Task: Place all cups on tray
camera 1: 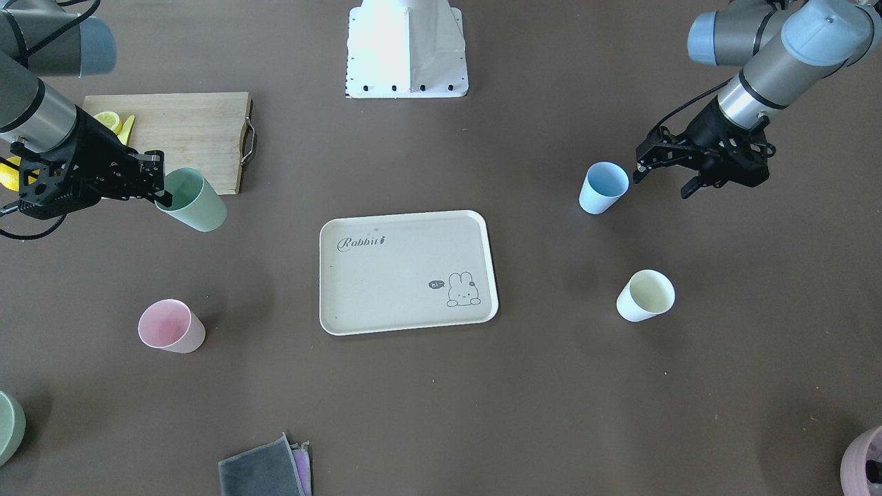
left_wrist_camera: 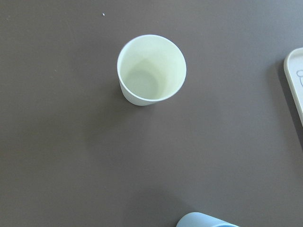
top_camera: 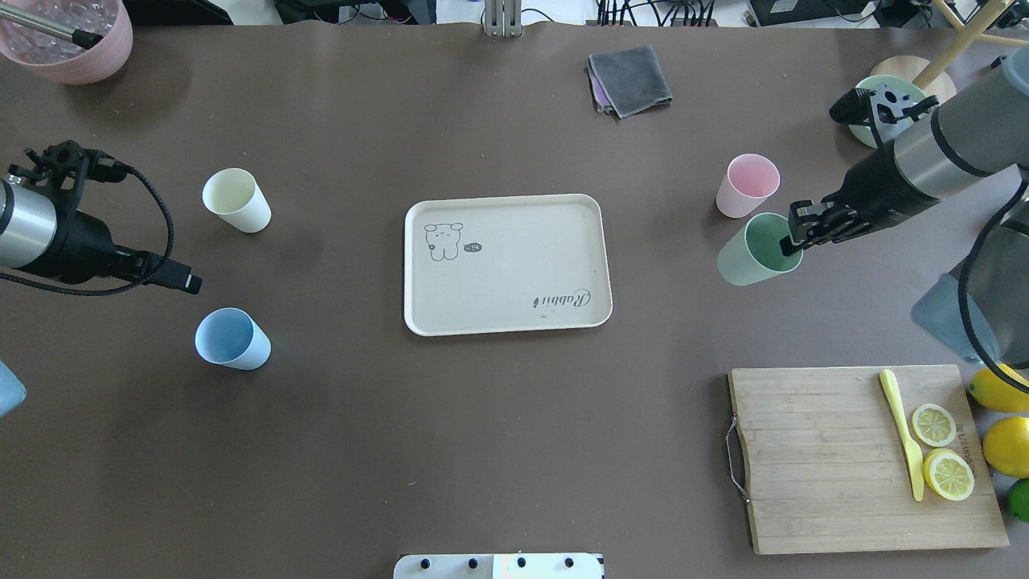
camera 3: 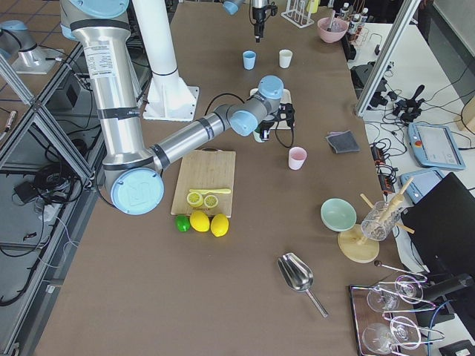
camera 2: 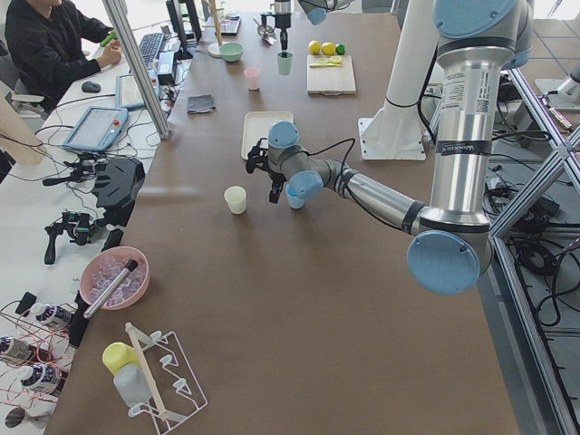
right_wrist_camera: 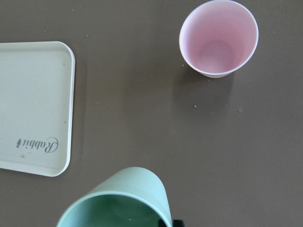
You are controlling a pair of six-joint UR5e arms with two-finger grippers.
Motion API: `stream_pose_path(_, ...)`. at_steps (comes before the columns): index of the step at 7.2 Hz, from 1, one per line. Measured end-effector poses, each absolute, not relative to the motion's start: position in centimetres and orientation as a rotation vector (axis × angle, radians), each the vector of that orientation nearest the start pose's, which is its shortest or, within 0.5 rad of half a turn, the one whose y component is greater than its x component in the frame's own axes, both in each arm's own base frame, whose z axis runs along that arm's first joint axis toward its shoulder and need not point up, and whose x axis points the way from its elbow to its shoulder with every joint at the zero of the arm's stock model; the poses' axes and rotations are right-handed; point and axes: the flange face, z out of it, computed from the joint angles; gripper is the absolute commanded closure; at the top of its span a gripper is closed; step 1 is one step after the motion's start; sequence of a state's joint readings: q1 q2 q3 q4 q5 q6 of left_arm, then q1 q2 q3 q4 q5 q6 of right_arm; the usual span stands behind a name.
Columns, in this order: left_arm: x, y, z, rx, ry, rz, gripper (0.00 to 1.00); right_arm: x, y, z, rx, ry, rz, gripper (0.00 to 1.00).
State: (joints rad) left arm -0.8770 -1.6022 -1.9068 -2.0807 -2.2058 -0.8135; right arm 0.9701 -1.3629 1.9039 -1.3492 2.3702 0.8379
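My right gripper (top_camera: 792, 233) is shut on the rim of the sage green cup (top_camera: 756, 251), one finger inside it, and holds it about upright above the table right of the tray (top_camera: 514, 265). It also shows in the front view (camera 1: 196, 203) and the right wrist view (right_wrist_camera: 118, 198). The pink cup (top_camera: 748, 185) stands just beyond it. My left gripper (camera 1: 663, 179) is open and empty, hovering between the light blue cup (top_camera: 231, 338) and the cream-yellow cup (top_camera: 236, 199), both upright left of the tray. The tray holds nothing.
A wooden cutting board (top_camera: 836, 458) with lemon slices and a yellow knife lies at the near right, whole lemons beside it. A folded grey cloth (top_camera: 629, 79) lies at the far side. A pink bowl (top_camera: 68, 36) stands at the far left, a green bowl (top_camera: 876, 96) far right.
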Motion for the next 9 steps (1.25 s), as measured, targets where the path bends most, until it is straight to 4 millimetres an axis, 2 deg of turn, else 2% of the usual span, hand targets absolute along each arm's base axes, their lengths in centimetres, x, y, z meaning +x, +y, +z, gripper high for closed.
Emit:
stream_pose_path(2, 28.4, -42.6, 42.3, 0.196, 1.005, 0.2, 0.03, -28.3, -49.3, 31.5, 0.015, -1.066, -0.045, 1.0)
stream_pose_path(5, 30.0, -42.0, 43.4, 0.173, 0.989, 0.219, 0.06, -34.3, -49.7, 27.2, 0.008, -1.066, -0.01, 1.0)
stream_pose_path(6, 30.9, -41.7, 43.9, 0.166, 0.981, 0.229, 0.22, -36.0, -49.9, 26.1, 0.01, -1.064, -0.002, 1.0)
stream_pose_path(7, 31.7, -41.5, 44.4, 0.16, 0.97, 0.236, 0.46, -37.4, -50.1, 25.4, 0.016, -1.058, 0.004, 1.0)
stream_pose_path(8, 32.5, -41.5, 44.8, 0.156, 0.962, 0.24, 0.76, -38.4, -50.2, 25.0, 0.018, -1.052, 0.006, 1.0)
stream_pose_path(9, 32.9, -41.7, 44.9, 0.154, 0.959, 0.242, 1.0, -39.1, -50.1, 25.0, 0.022, -1.046, 0.007, 1.0)
